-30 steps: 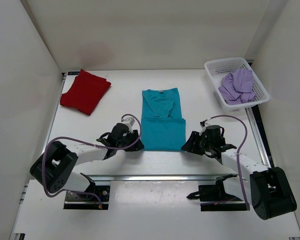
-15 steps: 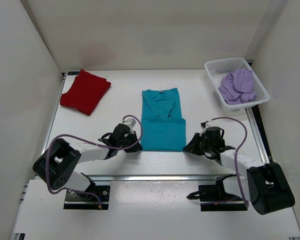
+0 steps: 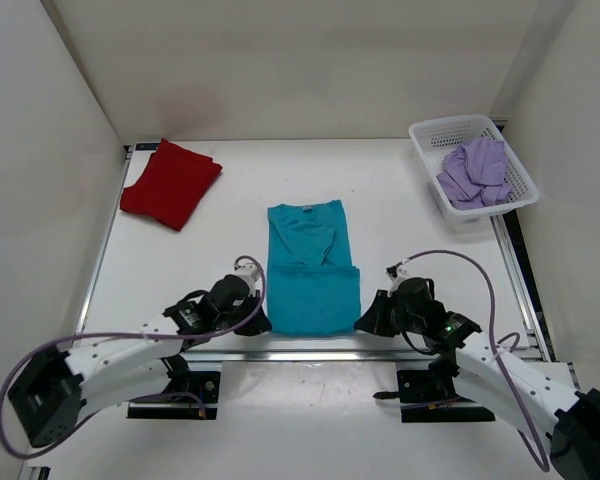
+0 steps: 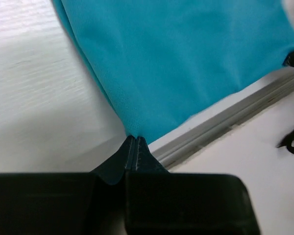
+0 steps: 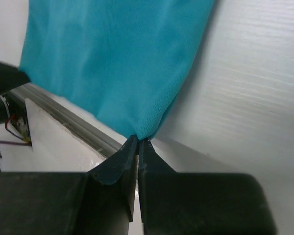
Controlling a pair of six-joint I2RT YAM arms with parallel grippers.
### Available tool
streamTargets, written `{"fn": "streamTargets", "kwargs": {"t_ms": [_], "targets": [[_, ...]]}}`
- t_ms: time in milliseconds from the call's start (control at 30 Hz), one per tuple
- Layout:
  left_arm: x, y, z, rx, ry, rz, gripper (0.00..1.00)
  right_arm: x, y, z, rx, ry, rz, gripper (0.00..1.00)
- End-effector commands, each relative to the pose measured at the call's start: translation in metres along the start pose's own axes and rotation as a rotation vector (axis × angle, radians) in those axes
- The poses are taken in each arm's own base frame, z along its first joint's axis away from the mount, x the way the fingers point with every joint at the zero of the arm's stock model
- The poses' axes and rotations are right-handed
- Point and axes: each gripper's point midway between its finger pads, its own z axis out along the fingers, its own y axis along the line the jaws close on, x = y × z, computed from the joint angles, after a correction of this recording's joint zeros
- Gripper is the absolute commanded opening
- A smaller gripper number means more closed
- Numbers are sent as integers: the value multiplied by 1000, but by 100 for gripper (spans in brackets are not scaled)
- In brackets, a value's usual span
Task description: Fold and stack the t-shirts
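The teal t-shirt lies lengthwise on the table, sides folded in, its bottom folded up, the fold at the near edge. My left gripper is shut on its near left corner, and the left wrist view shows the teal t-shirt pinched at the tips of the gripper. My right gripper is shut on the near right corner; in the right wrist view the teal t-shirt meets the gripper there. A dark red t-shirt lies folded at the far left. The lavender t-shirt sits crumpled in the basket.
A white mesh basket stands at the far right corner. A metal rail runs along the table's near edge, just below the teal shirt's near fold. White walls enclose the table on three sides.
Both grippers closed on the teal shirt's near corners and pulled it toward the near edge; the shirt slid nearer and slightly left. Both arms drew back.
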Motion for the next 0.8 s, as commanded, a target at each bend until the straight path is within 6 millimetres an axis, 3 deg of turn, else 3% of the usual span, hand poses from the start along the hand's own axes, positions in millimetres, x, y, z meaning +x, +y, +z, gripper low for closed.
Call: {"fn": "streamTargets", "kwargs": {"t_ms": [0, 33, 67, 133, 167, 200, 233, 267, 333, 367, 400, 433, 467, 500, 533, 567, 600, 633, 667, 700, 733, 767], "targets": [[-14, 5, -28, -66, -59, -29, 0, -29, 7, -17, 49, -82, 47, 0], [-39, -2, -37, -54, -116, -37, 0, -33, 10, -17, 38, -63, 39, 0], [-55, 0, -39, -62, -150, -53, 0, -56, 21, -23, 3, -100, 14, 0], [-103, -15, -47, -39, -233, -29, 0, -100, 35, -28, -9, -149, -38, 0], [-118, -9, -43, -57, -246, -55, 0, -115, 38, -28, 6, -180, -58, 0], [-137, -17, -40, -28, -267, -44, 0, -133, 46, -27, 13, -186, -85, 0], [-160, -19, -46, -22, -310, -45, 0, -142, 39, -17, 41, -163, -75, 0], [-172, -9, -37, -49, -314, -58, 0, -171, 51, -24, 13, -213, -102, 0], [-214, -8, -33, -73, -374, -63, 0, -220, 48, -14, 24, -251, -99, 0], [-231, 4, -26, -99, -375, -93, 0, -226, 39, 2, 32, -206, -80, 0], [-241, 18, -13, -134, -368, -112, 0, -252, 45, -1, 16, -240, -91, 0], [-261, 19, -14, -139, -399, -118, 0, -257, 32, 17, 33, -196, -67, 0], [-264, 32, 1, -164, -373, -138, 0, -284, 41, 16, 2, -226, -88, 0], [-278, 41, 10, -180, -374, -153, 0, -303, 38, 26, 5, -218, -87, 0], [-297, 37, 10, -171, -406, -148, 0, -323, 34, 38, 2, -224, -87, 0], [-309, 45, 21, -187, -405, -159, 0, -324, 19, 57, 12, -187, -63, 0], [-315, 58, 31, -223, -404, -171, 0, -349, 33, 54, -36, -221, -87, 0], [-326, 58, 34, -231, -414, -170, 0, -363, 25, 71, -50, -210, -84, 0], [-334, 70, 44, -244, -412, -203, 1, -359, 17, 88, -70, -159, -54, 0], [-334, 86, 57, -259, -396, -230, 5, -379, 25, 87, -95, -185, -70, 0], [-341, 99, 66, -256, -396, -264, 11, -390, 22, 97, -96, -187, -70, 4], [-351, 99, 68, -230, -404, -290, 19, -399, 24, 105, -110, -187, -64, 8]]}}
